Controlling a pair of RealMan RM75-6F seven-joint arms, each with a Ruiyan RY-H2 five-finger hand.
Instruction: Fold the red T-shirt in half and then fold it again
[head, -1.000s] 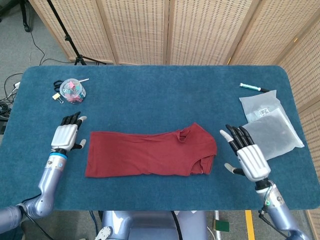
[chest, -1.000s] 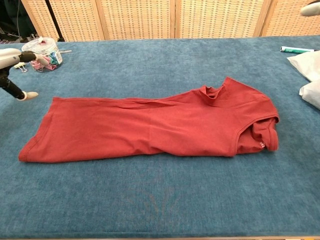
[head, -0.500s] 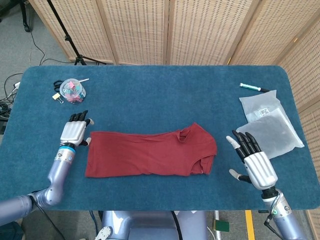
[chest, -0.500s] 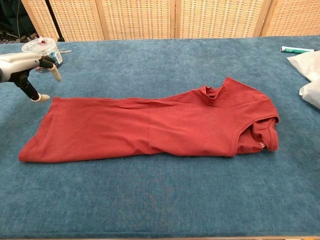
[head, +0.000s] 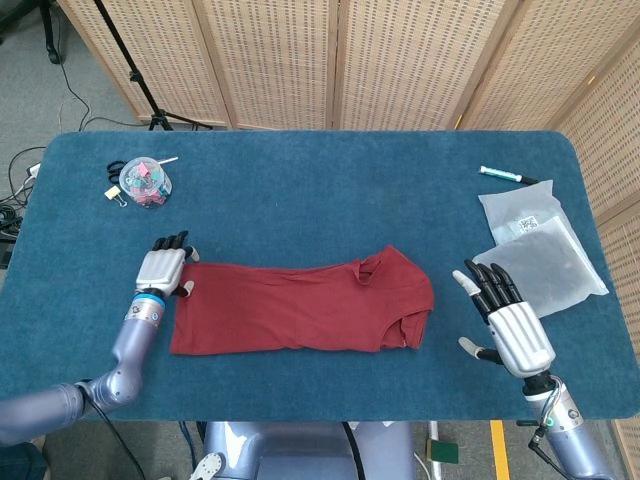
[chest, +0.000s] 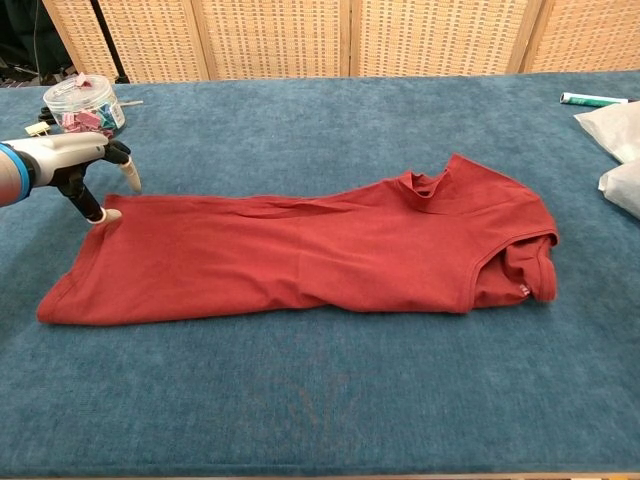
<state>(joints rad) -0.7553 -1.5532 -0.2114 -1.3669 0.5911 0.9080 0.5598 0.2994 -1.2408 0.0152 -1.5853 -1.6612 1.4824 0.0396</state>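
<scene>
Left hand (head: 165, 268) sits at the hem-end far corner of the red T-shirt (head: 300, 305), fingers apart, holding nothing; one fingertip looks to touch the cloth edge. Right hand (head: 508, 318) hovers spread and empty, apart from the collar end. Shirt lies along the desk (head: 320, 190) centre, folded once lengthwise by the look of it.

Judgement: pinch both hem layers together before lifting toward the collar.

Jar of clips (head: 144, 184), pen (head: 508, 176) and plastic bags (head: 540, 250) lie clear of the fold path.
</scene>
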